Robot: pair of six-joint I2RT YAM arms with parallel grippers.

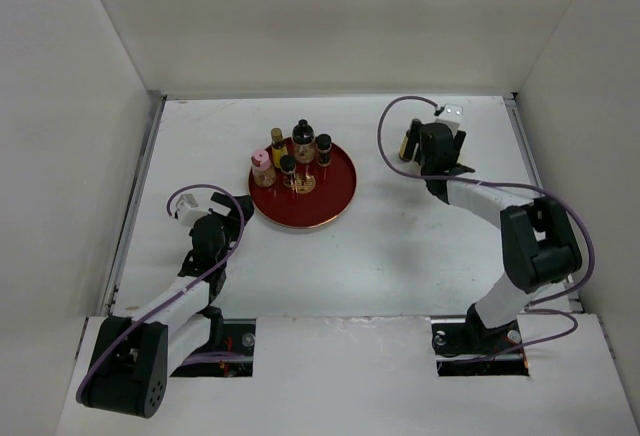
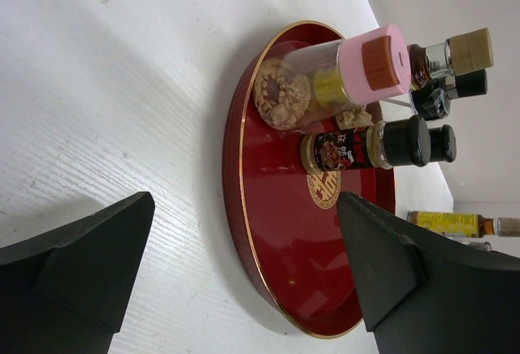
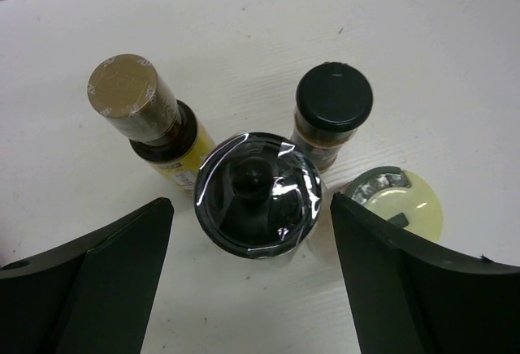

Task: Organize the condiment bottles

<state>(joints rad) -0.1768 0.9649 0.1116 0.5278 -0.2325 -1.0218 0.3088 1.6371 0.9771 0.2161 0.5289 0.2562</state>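
Note:
A round red tray (image 1: 322, 212) holds several condiment bottles: a pink-capped jar (image 1: 263, 168), a yellow bottle (image 1: 277, 146), a dark round bottle (image 1: 303, 140) and small black-capped ones (image 1: 323, 148). My right gripper (image 1: 432, 144) hovers open at the far right over a second group. In the right wrist view it (image 3: 250, 201) straddles a black dome-capped bottle (image 3: 258, 193), not touching it, with a tan-capped yellow bottle (image 3: 138, 106), a black-capped jar (image 3: 333, 101) and a pale yellow-capped one (image 3: 404, 205) around it. My left gripper (image 1: 222, 218) is open and empty, just left of the tray (image 2: 284, 232).
The left wrist view shows the pink-capped jar (image 2: 345, 78) and a black-capped labelled bottle (image 2: 366, 147) at the tray's far side. White walls enclose the table on the left, back and right. Bare tabletop lies between the tray and the right group.

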